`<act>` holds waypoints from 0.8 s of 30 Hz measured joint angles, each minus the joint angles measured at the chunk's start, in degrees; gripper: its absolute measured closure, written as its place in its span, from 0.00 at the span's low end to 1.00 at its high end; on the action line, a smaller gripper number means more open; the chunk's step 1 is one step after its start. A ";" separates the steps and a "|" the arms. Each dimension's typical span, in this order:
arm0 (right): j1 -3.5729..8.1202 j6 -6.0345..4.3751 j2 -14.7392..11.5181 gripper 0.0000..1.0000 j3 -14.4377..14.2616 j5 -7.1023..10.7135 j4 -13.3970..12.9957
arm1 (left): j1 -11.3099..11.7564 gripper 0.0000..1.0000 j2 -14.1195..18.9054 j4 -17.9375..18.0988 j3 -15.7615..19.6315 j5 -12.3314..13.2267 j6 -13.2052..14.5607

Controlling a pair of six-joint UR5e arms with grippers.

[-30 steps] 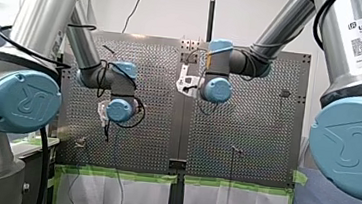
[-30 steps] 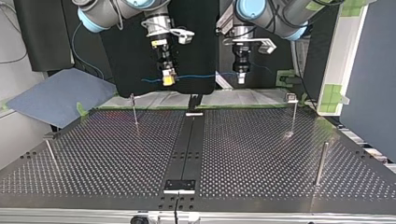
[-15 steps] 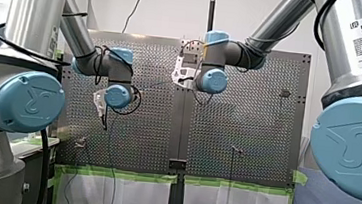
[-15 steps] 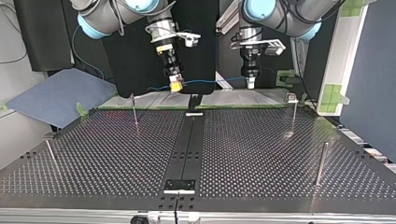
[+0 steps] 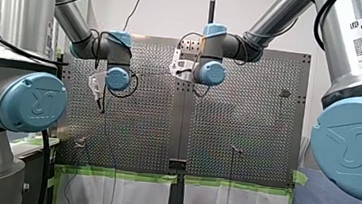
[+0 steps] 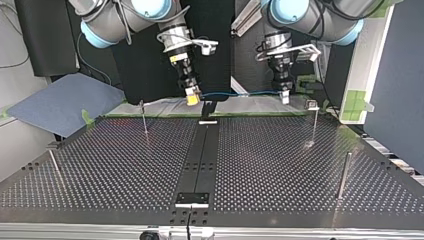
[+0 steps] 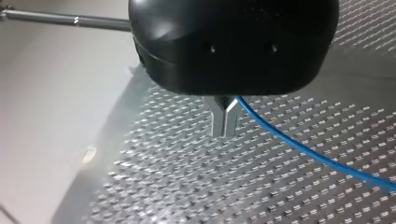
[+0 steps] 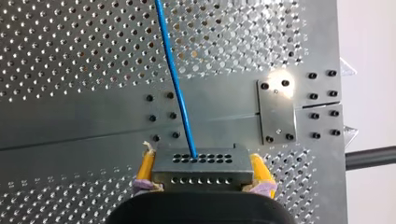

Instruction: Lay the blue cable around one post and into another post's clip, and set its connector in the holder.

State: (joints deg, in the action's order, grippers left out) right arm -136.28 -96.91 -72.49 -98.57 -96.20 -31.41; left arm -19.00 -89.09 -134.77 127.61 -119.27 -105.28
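Observation:
In the top view, the blue cable [image 6: 235,93] hangs taut between my two grippers above the table's far edge. My right gripper [image 6: 191,97], at that view's left, has yellow pads and is shut on the cable's grey connector [image 8: 201,163]. The cable [image 8: 175,70] runs out of the connector's face, ahead of the right gripper [image 8: 201,175]. My left gripper [image 6: 284,96] is shut on the cable further along. Its metal fingers [image 7: 225,123] pinch the cable [image 7: 299,147], which trails off to one side. In the front view both grippers [image 5: 98,91] [image 5: 176,66] hover over the table's far half.
Thin posts stand on the perforated table [image 6: 280,165]: one [image 6: 144,117] below my right gripper, one topped with a clip [image 6: 313,105] below my left, and two [image 6: 343,175] [image 6: 54,166] nearer the top view's camera. A black block [image 6: 192,198] sits on the centre strip.
Both grippers have come higher and toward the top view's camera. My left gripper also swung toward that view's right. The cable stays stretched between them.

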 joint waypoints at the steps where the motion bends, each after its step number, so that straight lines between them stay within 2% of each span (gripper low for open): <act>1: 0.00 0.00 0.00 1.00 0.27 0.17 0.23 | 0.10 1.00 0.45 -0.45 -0.31 -0.20 0.01; 12: -0.19 0.04 0.21 1.00 4.59 2.81 3.16 | 1.45 1.00 6.38 -6.35 -5.43 -1.34 0.18; 24: -0.60 0.04 0.40 1.00 7.31 4.12 4.78 | 3.19 1.00 12.52 -12.73 -7.60 -1.48 0.25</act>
State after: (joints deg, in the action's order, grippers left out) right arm -136.87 -96.87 -72.09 -91.27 -92.08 -26.63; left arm -15.81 -76.57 -147.50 120.01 -120.75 -105.03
